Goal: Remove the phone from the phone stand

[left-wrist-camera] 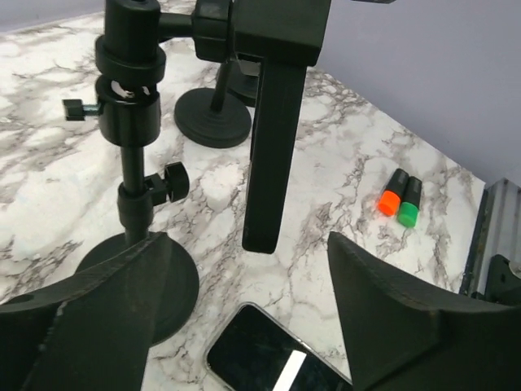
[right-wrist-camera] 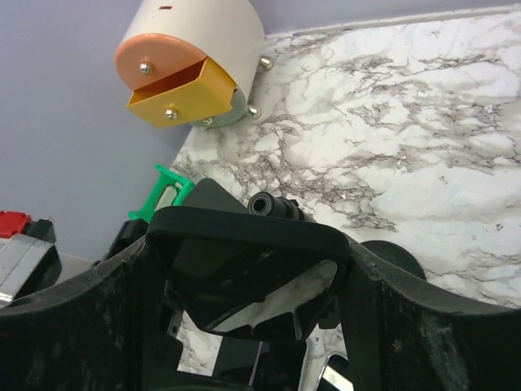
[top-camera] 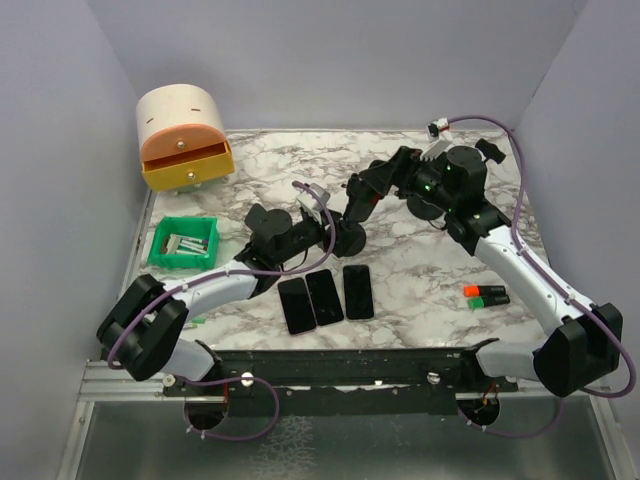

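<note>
A black phone (left-wrist-camera: 273,147) hangs from the clamp at the top of the phone stand (left-wrist-camera: 130,163), its lower end free above the table. In the right wrist view this phone (right-wrist-camera: 244,232) shows end-on. My right gripper (right-wrist-camera: 251,252) comes from the side, and its fingers (right-wrist-camera: 366,293) lie against both long sides. From the top view, the stand's base (top-camera: 350,238) is at mid-table with the right gripper (top-camera: 365,190) over it. My left gripper (left-wrist-camera: 248,261) stands open and empty beside the stand. It is well above a silver-rimmed phone (left-wrist-camera: 269,362) lying flat.
Three phones (top-camera: 324,296) lie side by side near the front. A second stand (top-camera: 432,208) is under the right arm. Orange and green markers (top-camera: 485,295) lie at the right. At the left are a green bin (top-camera: 183,243) and a drawer unit (top-camera: 183,135).
</note>
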Robot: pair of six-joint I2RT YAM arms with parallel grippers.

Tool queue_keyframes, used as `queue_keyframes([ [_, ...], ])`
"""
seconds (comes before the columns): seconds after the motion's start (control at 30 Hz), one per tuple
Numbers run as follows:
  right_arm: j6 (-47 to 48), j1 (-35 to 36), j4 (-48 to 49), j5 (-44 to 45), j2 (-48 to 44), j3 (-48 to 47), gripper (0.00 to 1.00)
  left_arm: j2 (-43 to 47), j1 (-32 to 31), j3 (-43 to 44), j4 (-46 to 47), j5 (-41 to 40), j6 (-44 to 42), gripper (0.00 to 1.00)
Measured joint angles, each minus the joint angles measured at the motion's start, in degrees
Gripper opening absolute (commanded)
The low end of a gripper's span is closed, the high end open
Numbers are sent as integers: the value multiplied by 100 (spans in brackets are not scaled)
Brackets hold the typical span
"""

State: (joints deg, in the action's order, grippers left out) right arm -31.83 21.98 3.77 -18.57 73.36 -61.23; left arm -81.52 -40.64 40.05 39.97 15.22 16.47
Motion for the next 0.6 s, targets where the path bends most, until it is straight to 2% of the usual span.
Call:
queue_keyframes([
  [0.3,907,584,-1095,892,162,-772,13,828,0,-155,-107,-444,-216,82],
  [0.6,1749,1272,-2013,2190,332,-1412,3,892,0,-20,-195,-699,-501,76],
])
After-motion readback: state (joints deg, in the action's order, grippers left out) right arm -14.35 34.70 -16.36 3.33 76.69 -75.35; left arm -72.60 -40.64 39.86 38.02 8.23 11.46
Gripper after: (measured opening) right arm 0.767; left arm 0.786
